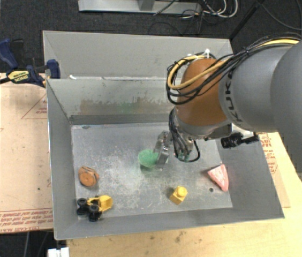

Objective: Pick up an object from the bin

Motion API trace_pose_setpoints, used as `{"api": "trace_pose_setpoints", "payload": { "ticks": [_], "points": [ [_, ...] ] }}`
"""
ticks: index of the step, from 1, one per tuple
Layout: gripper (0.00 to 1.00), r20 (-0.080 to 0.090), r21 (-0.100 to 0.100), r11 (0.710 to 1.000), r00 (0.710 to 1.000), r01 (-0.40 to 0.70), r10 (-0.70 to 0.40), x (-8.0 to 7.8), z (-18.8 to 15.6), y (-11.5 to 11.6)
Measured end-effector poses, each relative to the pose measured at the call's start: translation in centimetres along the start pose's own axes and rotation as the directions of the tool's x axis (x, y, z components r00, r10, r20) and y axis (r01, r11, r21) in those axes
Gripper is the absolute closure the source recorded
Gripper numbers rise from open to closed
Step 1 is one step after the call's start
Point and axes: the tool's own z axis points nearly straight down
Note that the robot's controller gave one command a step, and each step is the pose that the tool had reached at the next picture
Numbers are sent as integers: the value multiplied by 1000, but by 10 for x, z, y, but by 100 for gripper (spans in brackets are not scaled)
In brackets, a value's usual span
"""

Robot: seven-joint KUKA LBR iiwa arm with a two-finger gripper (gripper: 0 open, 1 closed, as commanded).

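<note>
The grey bin (60, 143) contains a green lump (148, 158) near centre, a brown disc (88, 176), a yellow-and-black toy (95, 205), a yellow piece (178, 195) and a pink wedge (218, 176). The pincer (163, 152) sits just beside the green lump, apparently touching it. Pincer opening cannot be determined.

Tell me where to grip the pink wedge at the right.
Take the pink wedge across its broad part, coming straight down. It lies against the foot of the right wall, apart from the yellow block, so there is room on its left side. Its sides narrow to a tip, where a hold would likely slip.
</note>
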Motion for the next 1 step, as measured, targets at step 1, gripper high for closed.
{"api": "trace_pose_setpoints", "payload": {
  "ticks": [1],
  "points": [
    [100, 3, -1, 1000, 1000, 0, 0, -1, -21, 0]
  ]
}}
